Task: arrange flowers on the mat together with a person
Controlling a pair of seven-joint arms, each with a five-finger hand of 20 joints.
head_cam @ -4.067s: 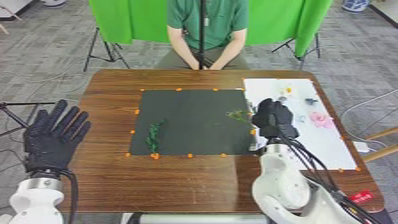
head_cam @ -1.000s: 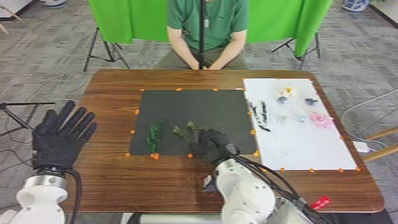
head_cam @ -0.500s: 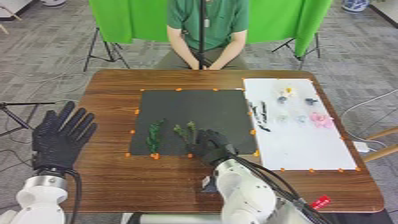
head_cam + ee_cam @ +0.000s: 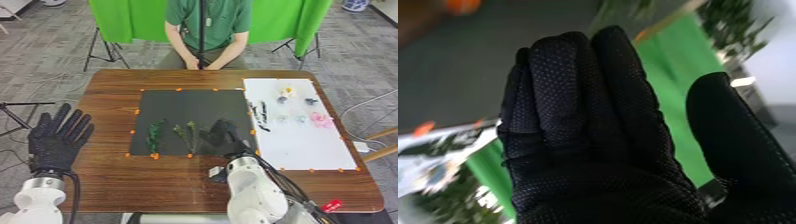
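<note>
On the dark mat, a pale-green sprig lies between the dark-green sprig and the right hand, whose fingers are straight and released. Step in hand, as judged: withdrawal after placement. Best practice is to lift clear before travelling to the white sheet and its pink flower, lest a fingertip snag the stem. Left hand: extended, empty. Blue-and-white vessels stand on the floor beyond the surface; contents indeterminable.

The head view looks forward and down over the surface; the wrist view, close-up, looks along the right hand (both catch the dark mat).
</note>
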